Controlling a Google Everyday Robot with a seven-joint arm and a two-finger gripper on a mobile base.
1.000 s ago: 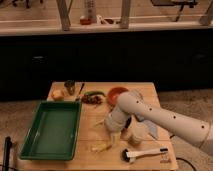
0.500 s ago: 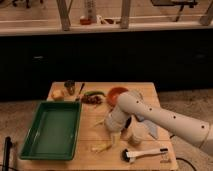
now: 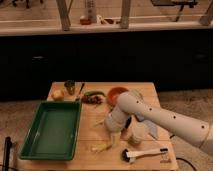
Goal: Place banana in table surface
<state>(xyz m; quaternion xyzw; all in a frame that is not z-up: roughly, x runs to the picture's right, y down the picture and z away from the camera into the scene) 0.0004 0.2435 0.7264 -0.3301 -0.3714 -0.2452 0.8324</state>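
The banana (image 3: pixel 101 146), small, pale yellow and slightly curved, lies on the table surface (image 3: pixel 90 132) near the front edge, just right of the green tray. My gripper (image 3: pixel 113 134) hangs at the end of the white arm that reaches in from the right. It is just above and to the right of the banana, close to the wood. The arm's wrist hides part of the gripper.
A green tray (image 3: pixel 30 145) fills the table's left side. At the back are a round yellow fruit (image 3: pixel 58 94), a dark cup (image 3: pixel 70 87), a long green vegetable (image 3: pixel 94 93) and a red bowl (image 3: pixel 117 92). A white-handled brush (image 3: pixel 145 153) lies front right.
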